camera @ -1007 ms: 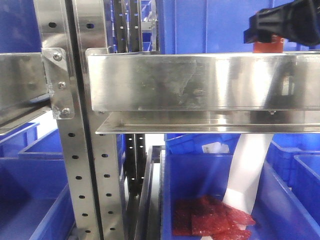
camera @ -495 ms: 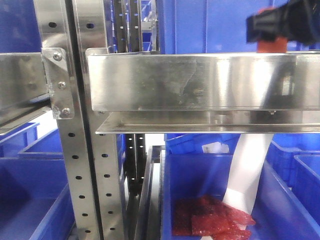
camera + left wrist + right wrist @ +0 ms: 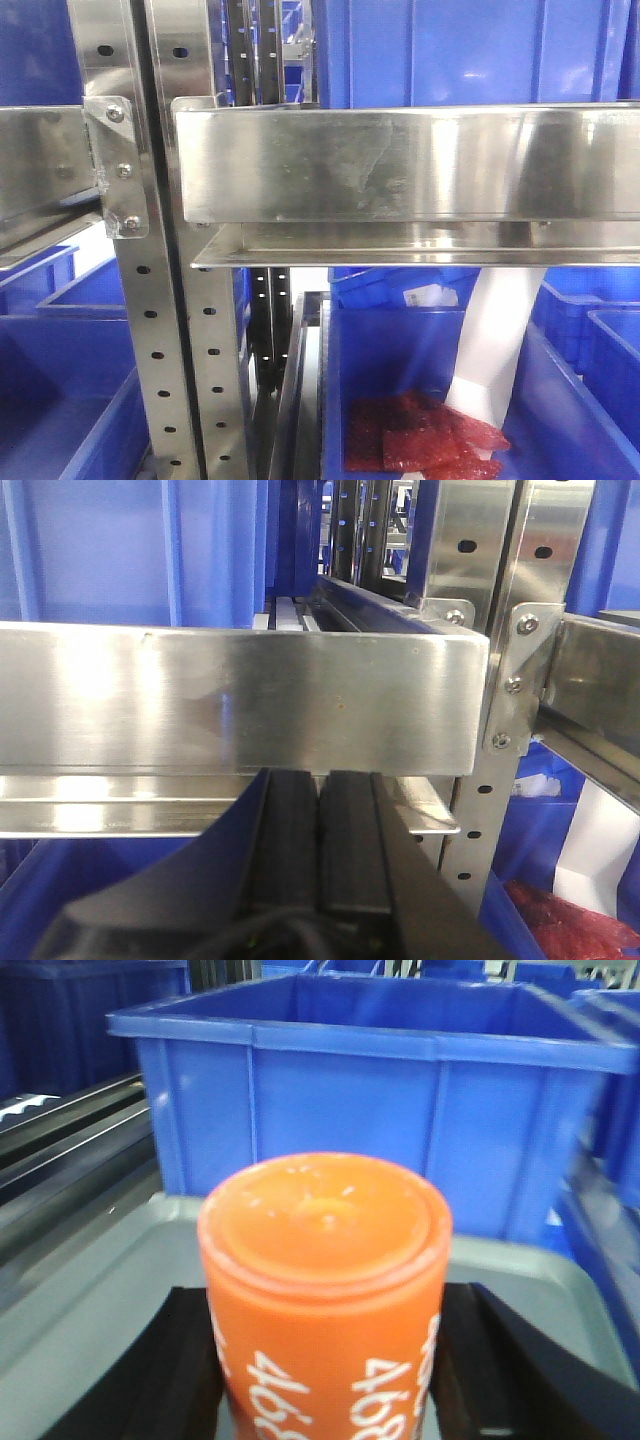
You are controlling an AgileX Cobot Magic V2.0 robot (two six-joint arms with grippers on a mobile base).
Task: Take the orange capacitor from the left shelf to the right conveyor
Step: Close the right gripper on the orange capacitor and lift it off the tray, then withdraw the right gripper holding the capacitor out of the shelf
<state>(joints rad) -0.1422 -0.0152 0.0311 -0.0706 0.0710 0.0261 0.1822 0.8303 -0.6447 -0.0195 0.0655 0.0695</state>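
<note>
The orange capacitor [image 3: 325, 1290] with white "4680" numerals stands upright between the black fingers [image 3: 175, 1365] of my right gripper [image 3: 325, 1370], which is shut on its sides above a grey surface [image 3: 90, 1290]. The right gripper does not show in the front view. The left shelf [image 3: 400, 165] is a brushed steel rail across the front view. It also shows in the left wrist view [image 3: 240, 700]. My left gripper [image 3: 320, 790] is shut and empty, just below and in front of that rail. The right conveyor is out of view.
A perforated upright post [image 3: 165, 300] stands left of the rail. Blue bins sit behind and below the shelf; one [image 3: 560, 420] holds red packets [image 3: 420, 435] and a white sheet [image 3: 495, 340]. A large blue bin [image 3: 380, 1110] stands right behind the capacitor.
The right gripper with the orange capacitor rose at the top right of the front view, then left that view entirely. The left gripper and shelf look unchanged.
</note>
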